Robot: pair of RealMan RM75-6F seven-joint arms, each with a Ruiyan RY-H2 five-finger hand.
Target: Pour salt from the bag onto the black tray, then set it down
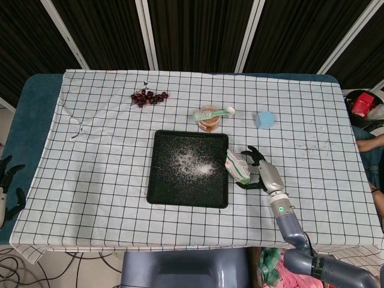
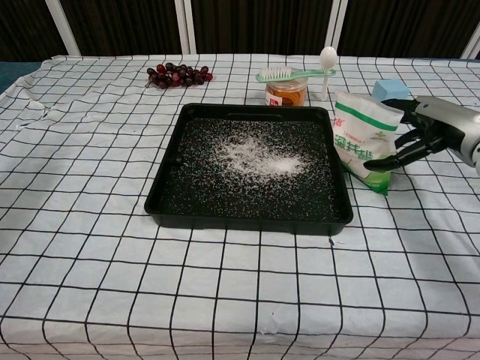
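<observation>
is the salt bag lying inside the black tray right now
No, the salt bag stands on the checked cloth just outside the right rim of the black tray, beside the right hand.

black tray [image 2: 161, 196]: glossy plastic | salt bag [image 2: 361, 139]: shiny crinkled film | tablecloth [image 2: 90, 262]: matt checked cloth

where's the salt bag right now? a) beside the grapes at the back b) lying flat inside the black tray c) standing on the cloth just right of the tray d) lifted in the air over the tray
c: the salt bag stands upright on the checked cloth by the right edge of the black tray, with the right hand next to it, fingers spread.
</observation>
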